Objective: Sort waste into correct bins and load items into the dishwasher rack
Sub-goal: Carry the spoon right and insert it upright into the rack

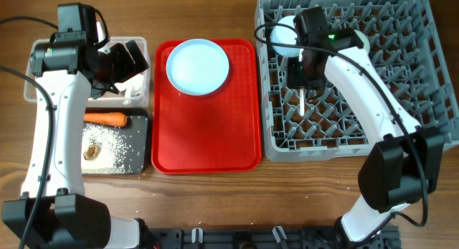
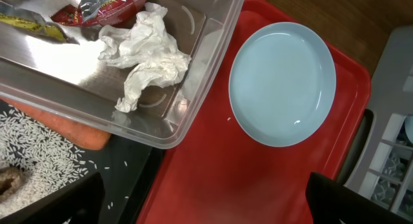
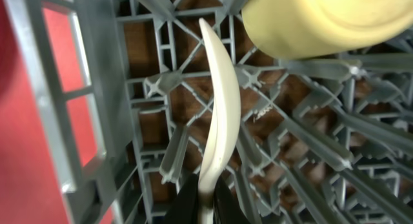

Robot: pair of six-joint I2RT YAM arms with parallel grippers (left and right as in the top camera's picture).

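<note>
Two sets of fingers differ: the right fingers (image 3: 184,210) are clamped on the handle of the white spoon (image 3: 222,114), held among the pegs of the grey rack (image 1: 430,98) just beside the yellow cup (image 3: 322,17), while the left fingers (image 2: 352,201) stand wide apart, empty, over the clear tub (image 2: 213,50) holding tissue (image 2: 145,56) and red wrappers (image 2: 103,8). The pale blue plate (image 1: 198,65) lies on the red tray (image 1: 204,134); carrot (image 1: 105,119), rice (image 1: 118,145) and a brown lump (image 1: 91,152) lie in the black tray (image 1: 140,118).
</note>
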